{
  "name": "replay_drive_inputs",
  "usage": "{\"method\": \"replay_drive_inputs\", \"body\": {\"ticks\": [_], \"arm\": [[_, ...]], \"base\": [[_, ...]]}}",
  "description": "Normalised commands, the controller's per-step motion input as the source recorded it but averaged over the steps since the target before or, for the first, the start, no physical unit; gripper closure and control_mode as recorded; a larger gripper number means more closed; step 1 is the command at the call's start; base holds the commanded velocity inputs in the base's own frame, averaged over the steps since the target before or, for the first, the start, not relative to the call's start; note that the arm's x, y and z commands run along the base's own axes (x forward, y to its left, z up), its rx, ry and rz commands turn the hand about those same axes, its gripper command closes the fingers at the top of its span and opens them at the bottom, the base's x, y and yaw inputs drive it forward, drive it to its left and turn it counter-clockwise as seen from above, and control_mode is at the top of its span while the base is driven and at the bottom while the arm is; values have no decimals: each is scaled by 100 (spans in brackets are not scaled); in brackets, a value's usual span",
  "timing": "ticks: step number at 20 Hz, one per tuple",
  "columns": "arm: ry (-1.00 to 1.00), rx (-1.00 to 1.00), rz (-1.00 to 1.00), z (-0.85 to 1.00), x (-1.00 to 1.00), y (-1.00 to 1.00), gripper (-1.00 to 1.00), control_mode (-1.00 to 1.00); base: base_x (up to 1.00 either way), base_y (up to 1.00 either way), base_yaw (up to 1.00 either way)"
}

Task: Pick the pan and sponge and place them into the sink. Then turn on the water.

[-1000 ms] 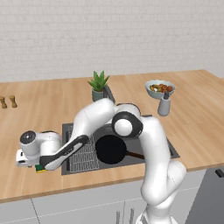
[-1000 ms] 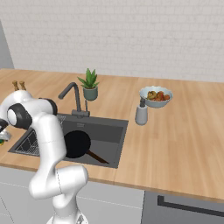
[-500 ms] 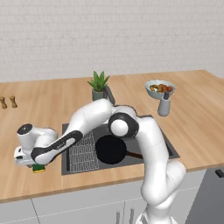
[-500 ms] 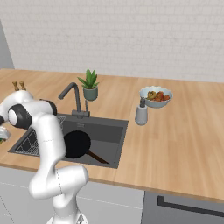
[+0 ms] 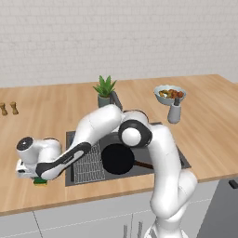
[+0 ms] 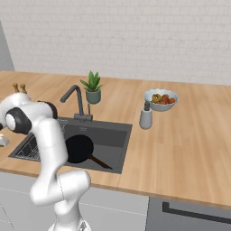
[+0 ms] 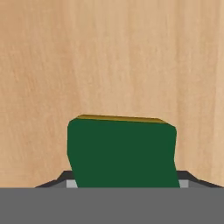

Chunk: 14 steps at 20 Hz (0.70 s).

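Since a second ago your arm has swung its hand lower and further out over the wooden counter (image 5: 56, 104) to the left of the sink (image 5: 172, 144), and the gripper (image 5: 38, 179), already at the sponge (image 5: 41, 181), has moved it a little to the left; the base has not driven, as the scene sits the same in both base views.

In the left base view you see the white hand pressed low over the green sponge, which lies on the counter just beside the sink's left edge, near the front of the worktop. In the hand view the sponge (image 7: 122, 153) sits right between the two finger tips, its green face towards the camera and a thin yellow edge along the far side, with bare wood beyond it. The tips stand close on either side of the block, but you cannot tell from these pictures whether they have a firm hold on it.

The black frying pan (image 5: 118, 158) already lies in the sink basin, beside the wire grid rack (image 5: 88, 163), its handle pointing to the right. From the right base view you see the pan (image 6: 79, 148) below the dark faucet (image 6: 74, 101). No water runs from the spout.

The potted plant (image 5: 104, 90), the fruit bowl (image 5: 169, 94) and the grey dispenser (image 5: 174, 111) stand behind the sink.
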Motion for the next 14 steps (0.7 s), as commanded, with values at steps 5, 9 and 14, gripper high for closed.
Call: {"method": "replay_drive_inputs", "body": {"ticks": [5, 9, 14], "arm": [[-41, 14, -15, 27, -78, -98, 100, -100], [-24, 31, -14, 88, -63, -100, 100, -100], [-6, 37, -15, 100, -50, -100, 100, -100]], "base": [[0, 0, 0], [0, 0, 0], [0, 0, 0]]}}
